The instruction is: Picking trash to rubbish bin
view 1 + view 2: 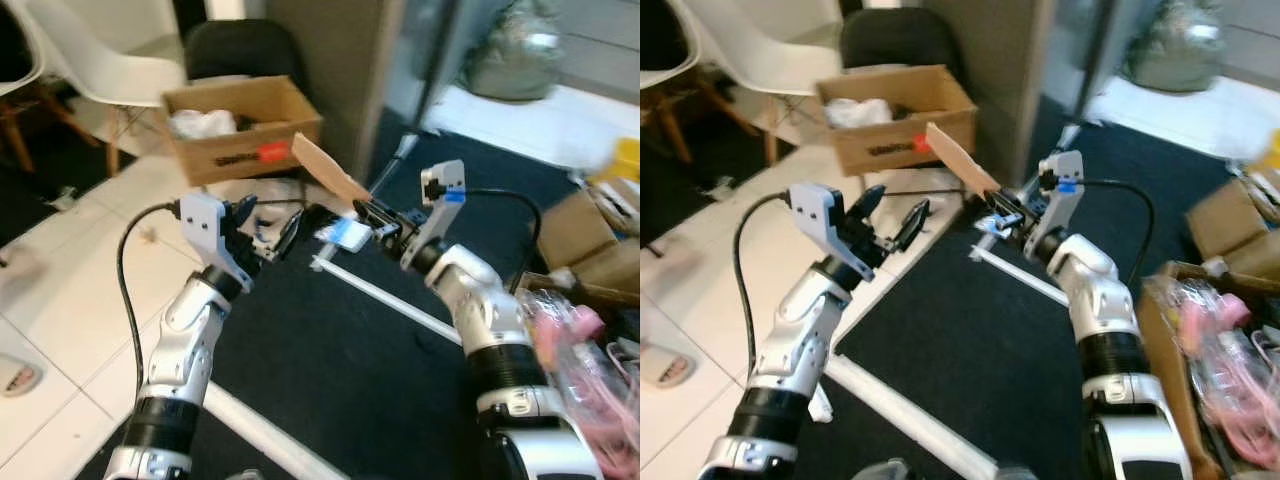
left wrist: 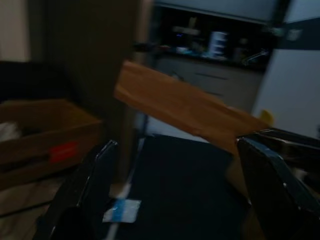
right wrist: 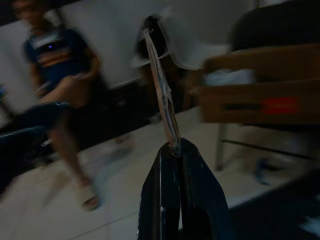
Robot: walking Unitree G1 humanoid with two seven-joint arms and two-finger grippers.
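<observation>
1. Flat brown strip of torn cardboard [image 1: 330, 170], just above the centre of the left eye view. It is held in the air, pinched at its lower end. Its long axis runs diagonally, and its free end points toward the upper left of the frame, at the box behind it. In the right wrist view it stands edge-on, as a thin line rising from the fingertips.

2. Right gripper [image 1: 372, 213], centre of the frame. Its two black fingers are clamped tight on the lower end of the strip; no gap shows between them in the right wrist view.

3. Left gripper [image 1: 892, 222], left of centre in the right eye view. Its fingers are spread apart and grasp nothing. It sits near the strip's lower end but apart from it.

4. Open brown corrugated cardboard box with a red label [image 1: 243, 128], upper left of the frame, on the seat of a black chair. Crumpled white paper [image 1: 203, 123] lies inside, so it appears to serve as the rubbish bin.

5. Step in hand, as judged: carrying the picked strip to the box. The next move calls for bringing the right gripper over the open top, free end first, then letting go so the strip drops inside and does not catch on the rim.

6. Surroundings: dark carpet [image 1: 340, 360] under the arms; a white plastic chair [image 1: 100, 55] at upper left; a blurred seated person [image 3: 60, 75] in the right wrist view.
</observation>
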